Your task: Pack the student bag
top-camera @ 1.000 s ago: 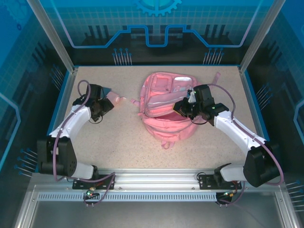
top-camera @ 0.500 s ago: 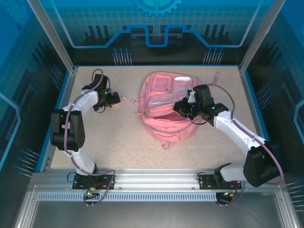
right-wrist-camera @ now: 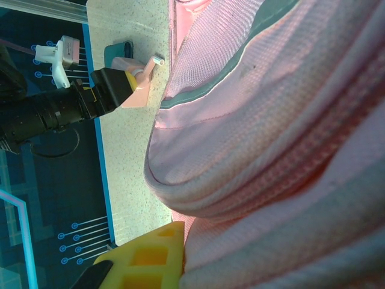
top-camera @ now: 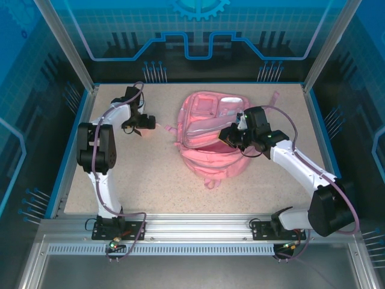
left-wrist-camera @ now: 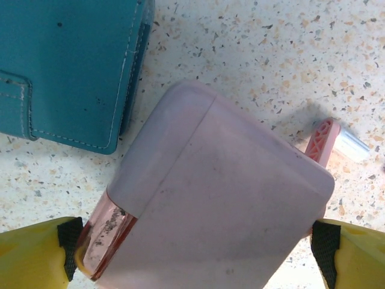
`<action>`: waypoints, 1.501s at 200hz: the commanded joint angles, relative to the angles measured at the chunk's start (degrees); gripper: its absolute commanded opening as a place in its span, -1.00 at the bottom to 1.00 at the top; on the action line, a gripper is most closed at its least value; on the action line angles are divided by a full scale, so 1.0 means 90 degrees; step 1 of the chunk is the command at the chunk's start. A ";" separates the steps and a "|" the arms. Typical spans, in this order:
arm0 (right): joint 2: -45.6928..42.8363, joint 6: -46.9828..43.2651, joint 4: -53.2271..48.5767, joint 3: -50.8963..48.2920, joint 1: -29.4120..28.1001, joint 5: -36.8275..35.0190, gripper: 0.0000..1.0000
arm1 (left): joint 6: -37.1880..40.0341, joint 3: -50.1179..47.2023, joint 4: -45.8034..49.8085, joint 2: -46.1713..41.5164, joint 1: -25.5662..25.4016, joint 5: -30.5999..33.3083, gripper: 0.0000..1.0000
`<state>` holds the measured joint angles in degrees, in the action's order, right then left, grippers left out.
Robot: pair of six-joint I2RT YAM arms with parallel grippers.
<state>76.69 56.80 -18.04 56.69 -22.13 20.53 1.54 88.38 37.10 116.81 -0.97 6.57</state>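
The student bag [right-wrist-camera: 289, 150] is ribbed, woven pink cloth. Between the left tool's [left-wrist-camera: 197, 250] pads lies a smooth matt plastic box [left-wrist-camera: 216, 198]; beyond it is a stitched teal leatherette case [left-wrist-camera: 66, 66].

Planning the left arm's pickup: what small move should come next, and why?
Probably close the left gripper: its open jaws straddle the pink box, a pad at each side. The right gripper is shut on the student bag, at its open top.

No words, labels, brand names or numbers can be read on anything here. The one sign-like mark is a pale blue gear emblem [top-camera: 198, 6], with circuit-style lines below it, printed on the blue back panel [top-camera: 120, 30].
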 commanded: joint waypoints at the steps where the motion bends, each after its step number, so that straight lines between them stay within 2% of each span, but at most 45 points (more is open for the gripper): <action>1: 0.0055 -0.0043 0.0151 0.0228 -0.0149 0.0142 -1.00 | 0.0413 0.0092 0.0288 0.0214 0.0030 -0.0024 0.94; 73: 0.0014 -0.0027 0.0120 0.0203 -0.0173 0.0091 -1.00 | 0.0735 -0.0113 0.0372 0.0007 0.0032 -0.0774 0.97; 111: 0.0064 -0.0029 0.0148 0.0227 -0.0198 0.0101 -1.00 | 0.0771 -0.0349 0.0331 -0.0402 0.0013 -0.1535 0.97; 148: 0.0082 -0.0012 0.0187 0.0191 -0.0200 0.0101 -1.00 | 0.0691 -0.0454 0.0268 -0.0446 -0.0007 -0.1388 0.97; 169: 0.0094 -0.0010 0.0208 0.0177 -0.0206 0.0112 -1.00 | 0.0613 -0.0504 0.0106 -0.0397 -0.0038 -0.0923 0.97; 211: 0.0086 0.0006 0.0198 0.0176 -0.0207 0.0099 -1.00 | 0.0589 -0.0257 0.0046 -0.0150 -0.0068 -0.0482 0.95; 241: 0.0064 0.0024 0.0188 0.0178 -0.0207 0.0082 -1.00 | 0.0730 -0.0017 0.0173 0.0101 -0.0087 -0.0610 0.88; 291: 0.0059 0.0026 0.0146 0.0199 -0.0207 0.0052 -1.00 | 0.0888 0.0179 0.0316 0.0310 -0.0117 -0.1022 0.69; 300: 0.0061 0.0028 0.0149 0.0198 -0.0207 0.0047 -1.00 | 0.0898 0.0204 0.0331 0.0338 -0.0126 -0.1014 0.60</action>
<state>76.90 57.21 -18.15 56.69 -22.61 19.92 8.05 87.72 38.39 118.41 -1.58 -0.30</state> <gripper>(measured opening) 0.112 0.836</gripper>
